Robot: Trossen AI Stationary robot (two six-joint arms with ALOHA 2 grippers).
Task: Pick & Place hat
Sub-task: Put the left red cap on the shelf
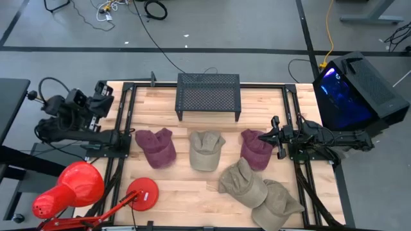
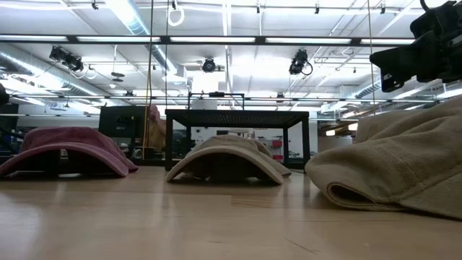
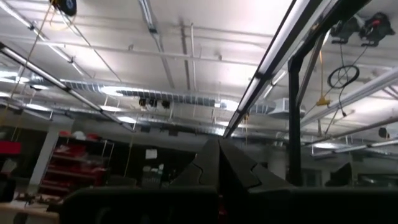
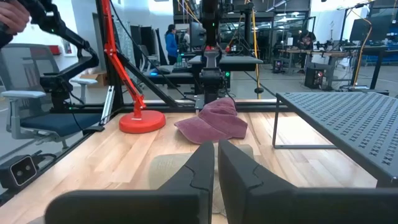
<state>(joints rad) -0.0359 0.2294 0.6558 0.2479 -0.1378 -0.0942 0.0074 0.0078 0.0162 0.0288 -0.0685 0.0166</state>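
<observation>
Resting on my table [image 1: 160, 186] are five hats: two maroon [image 1: 156, 147], three tan [image 1: 206, 151], before a black rack [image 1: 208, 95]. My left gripper [image 1: 101, 96] and right gripper [image 1: 274, 131] are closed, empty.

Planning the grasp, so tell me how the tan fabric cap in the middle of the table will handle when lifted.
The tan fabric cap is probably stiff at the brim: in the low view its curved brim arches firmly off the wooden table. It looks light. Lying flat, it seems unlikely to roll, though its crown may collapse when pinched.
</observation>
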